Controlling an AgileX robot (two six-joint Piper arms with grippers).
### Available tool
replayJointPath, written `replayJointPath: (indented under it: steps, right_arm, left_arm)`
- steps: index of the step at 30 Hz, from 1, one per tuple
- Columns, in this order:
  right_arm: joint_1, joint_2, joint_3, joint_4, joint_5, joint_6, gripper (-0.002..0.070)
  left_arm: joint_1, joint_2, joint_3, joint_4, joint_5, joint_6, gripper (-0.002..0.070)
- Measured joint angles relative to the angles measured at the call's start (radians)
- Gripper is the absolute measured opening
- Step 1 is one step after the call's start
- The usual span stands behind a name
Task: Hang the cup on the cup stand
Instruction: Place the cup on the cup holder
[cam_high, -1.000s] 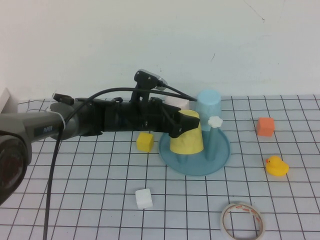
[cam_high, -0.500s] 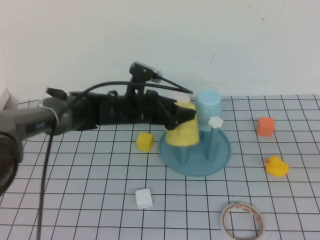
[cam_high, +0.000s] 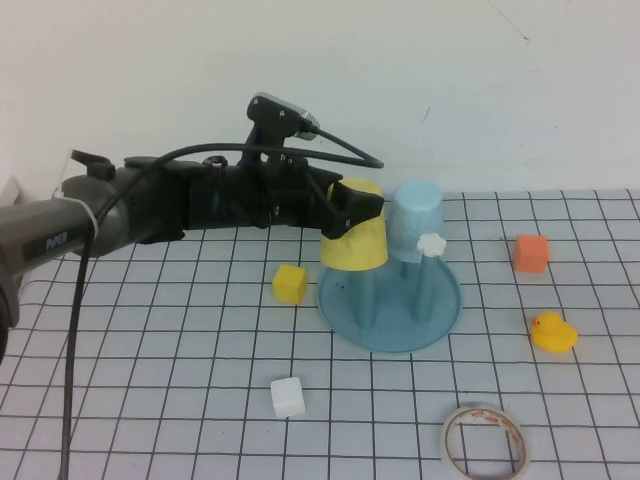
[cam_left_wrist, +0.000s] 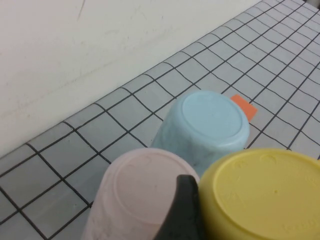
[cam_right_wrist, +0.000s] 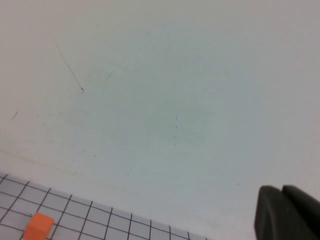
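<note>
Lifted higher than a moment ago, the yellow cup now sits inverted up over a peg of the cup stand, beside the light blue cup. My left gripper is clamped on its upper end. My right gripper faces the wall, its fingers pressed together.

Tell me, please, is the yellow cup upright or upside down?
Upside down: the yellow cup, held by the left gripper, has its closed base up and mouth down over the stand. Right gripper is away.
</note>
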Motion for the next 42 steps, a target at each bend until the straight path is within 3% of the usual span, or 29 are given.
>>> replayJointPath:
  steps: [6,13,20,27,34,36,39,42]
  right_arm:
    - [0.000,0.000,0.000,0.000,0.000,0.000,-0.0001]
    - [0.000,0.000,0.000,0.000,0.000,0.000,-0.0001]
    - [0.000,0.000,0.000,0.000,0.000,0.000,-0.0001]
    - [0.000,0.000,0.000,0.000,0.000,0.000,-0.0001]
    - [0.000,0.000,0.000,0.000,0.000,0.000,-0.0001]
    - [0.000,0.000,0.000,0.000,0.000,0.000,-0.0001]
    - [0.000,0.000,0.000,0.000,0.000,0.000,-0.0001]
    - [0.000,0.000,0.000,0.000,0.002,0.000,-0.0001]
  left_arm:
    - [-0.006,0.025,0.000,-0.035,0.001,-0.004,0.0551]
    - [-0.011,0.088,0.000,-0.059,0.118,-0.031,0.0550]
    - [-0.012,0.098,0.000,-0.064,0.046,-0.040,0.0551]
    - [-0.034,0.098,0.000,-0.070,-0.008,0.045,0.0673]
    - [-0.053,0.068,0.000,-0.063,-0.033,0.105,0.0691]
    - [-0.053,0.036,0.000,-0.042,-0.046,0.114,0.0671]
    - [-0.053,-0.035,0.000,0.014,-0.096,0.124,0.0575]
    - [-0.053,-0.131,0.000,0.085,-0.191,0.128,0.0393]
